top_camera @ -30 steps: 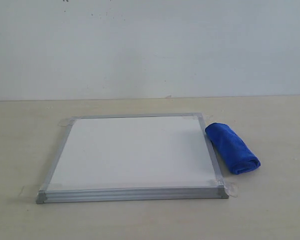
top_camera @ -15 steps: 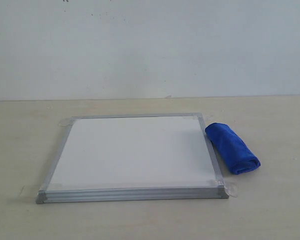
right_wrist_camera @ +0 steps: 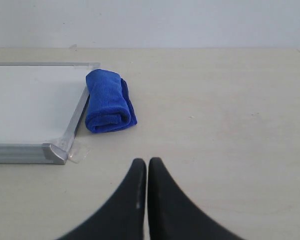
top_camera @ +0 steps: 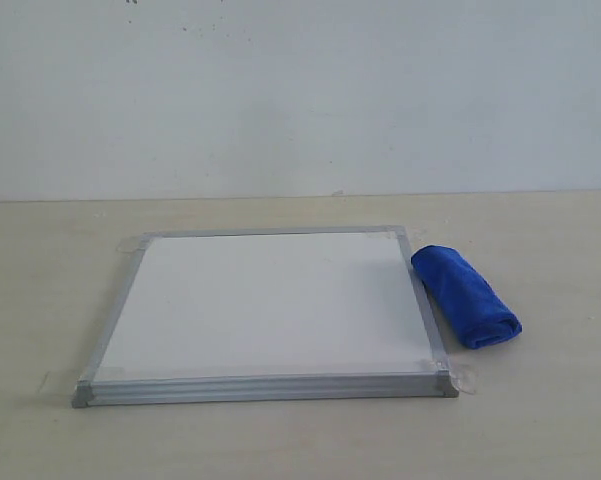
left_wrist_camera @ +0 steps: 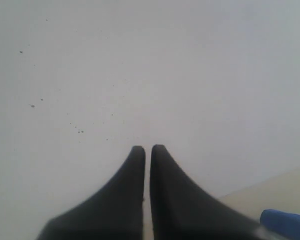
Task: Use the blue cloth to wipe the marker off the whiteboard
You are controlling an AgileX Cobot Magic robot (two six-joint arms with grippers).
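Rolled blue cloth (top_camera: 466,296) beside whiteboard (top_camera: 270,300); long axis along its right edge

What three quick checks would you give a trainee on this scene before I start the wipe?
1. Fill in: the left gripper and the right gripper both have jaws ___.
2. True or false: the right gripper holds the blue cloth.
3. Pick one: relative to the whiteboard, the blue cloth lies A) on top of it; B) beside it on the table; C) in the left gripper.
Key: 1 shut; 2 false; 3 B.
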